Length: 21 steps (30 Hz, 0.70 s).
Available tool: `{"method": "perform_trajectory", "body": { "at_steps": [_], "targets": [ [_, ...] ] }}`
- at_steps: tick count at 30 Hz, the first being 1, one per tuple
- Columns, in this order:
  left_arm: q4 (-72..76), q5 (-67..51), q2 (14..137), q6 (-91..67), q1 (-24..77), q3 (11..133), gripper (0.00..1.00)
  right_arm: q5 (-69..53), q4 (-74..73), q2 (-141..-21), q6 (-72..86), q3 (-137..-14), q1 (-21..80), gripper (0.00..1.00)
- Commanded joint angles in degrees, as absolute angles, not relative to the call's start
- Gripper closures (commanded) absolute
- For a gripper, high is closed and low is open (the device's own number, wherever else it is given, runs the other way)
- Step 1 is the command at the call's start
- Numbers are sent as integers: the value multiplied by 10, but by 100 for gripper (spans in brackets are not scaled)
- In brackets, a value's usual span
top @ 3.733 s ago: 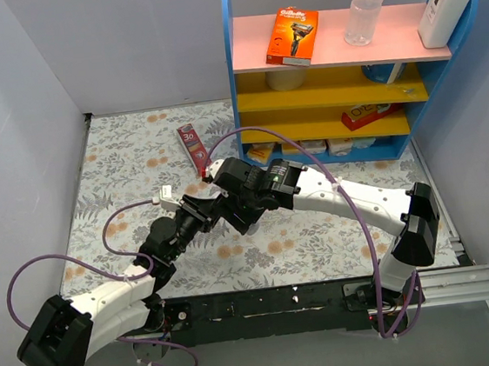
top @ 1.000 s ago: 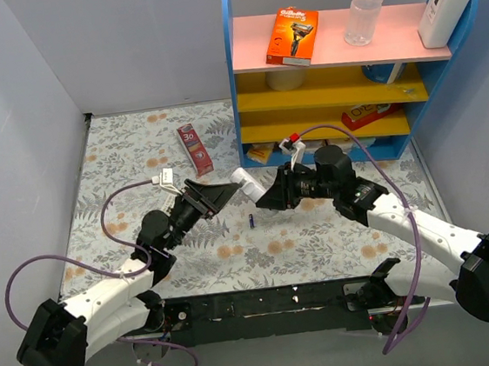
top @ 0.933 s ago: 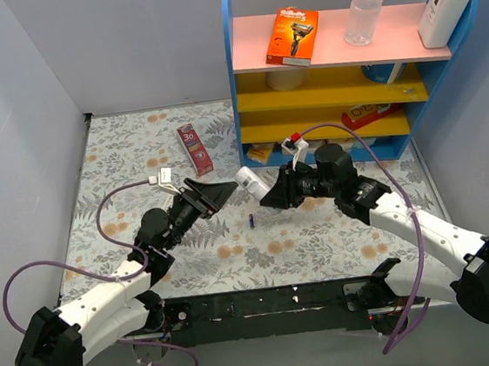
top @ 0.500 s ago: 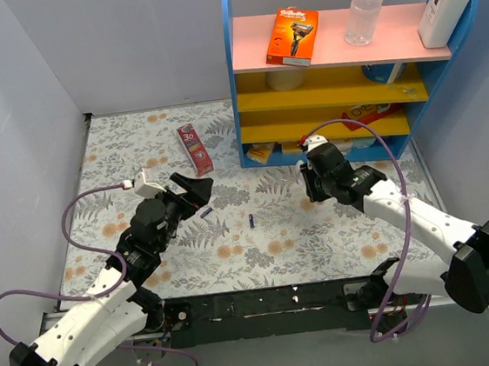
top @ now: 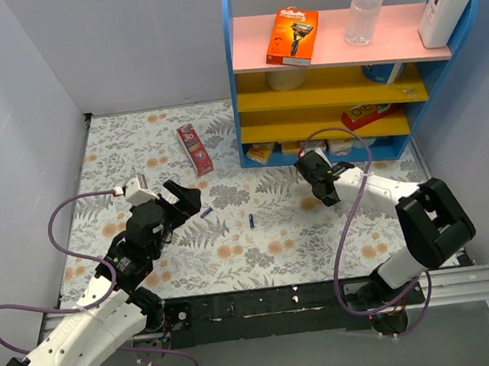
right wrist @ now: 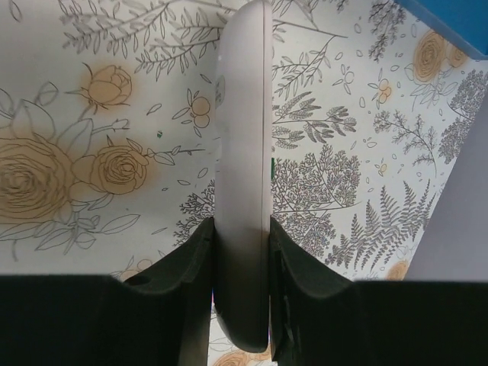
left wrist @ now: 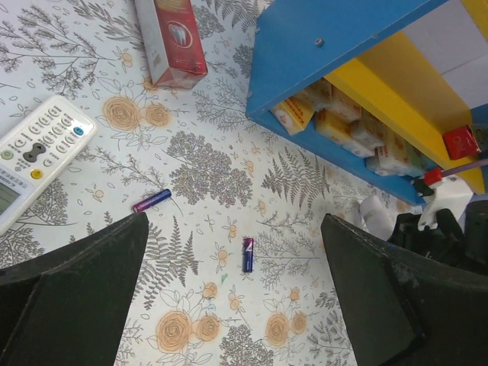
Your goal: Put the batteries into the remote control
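Observation:
The white remote control lies face up at the left of the left wrist view; the top view hides it under my left arm. Two dark blue-purple batteries lie loose on the floral mat, one near the remote and one further right. My left gripper hovers open above them, holding nothing. Over by the shelf foot, my right gripper points down and is shut on a slim white piece with a rounded end, seen edge-on.
A red box lies behind the batteries. The blue shelf unit stands at the back right, with small packs on its lowest shelf close to my right gripper. Grey walls close in the mat left and right.
My right arm swung from mid-mat to the right, to the shelf foot, carrying the white piece. My left arm drew back to the left, uncovering the second battery.

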<state>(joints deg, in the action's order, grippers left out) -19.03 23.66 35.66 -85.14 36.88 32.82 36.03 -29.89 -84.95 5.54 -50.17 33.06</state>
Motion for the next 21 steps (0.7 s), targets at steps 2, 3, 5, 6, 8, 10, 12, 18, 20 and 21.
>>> {"method": "perform_trajectory", "body": {
  "at_steps": [2,3,5,6,8,10,12,18,20,21],
  "targets": [
    [-220,265,359,-815,369,366,2,375,-273,-896,4,-490,330,99],
    [-217,264,359,-812,370,367,2,370,-275,-912,3,-490,329,99],
    [-212,259,367,-804,369,368,2,351,-279,-927,-17,-490,330,99],
    [-210,258,370,-802,370,369,2,346,-288,-944,-22,-494,330,99],
    [-207,256,375,-802,370,370,2,330,-301,-959,-29,-497,330,99],
    [-203,251,382,-803,370,370,2,305,-318,-974,-33,-504,330,99],
    [-201,247,386,-807,370,370,2,283,-326,-975,-33,-507,330,96],
    [-197,250,387,-807,369,369,2,213,-359,-969,-37,-531,330,65],
    [-195,250,389,-807,369,370,2,191,-365,-963,-37,-539,330,59],
    [-194,250,390,-807,369,370,2,182,-366,-957,-36,-541,330,54]
  ]
}}
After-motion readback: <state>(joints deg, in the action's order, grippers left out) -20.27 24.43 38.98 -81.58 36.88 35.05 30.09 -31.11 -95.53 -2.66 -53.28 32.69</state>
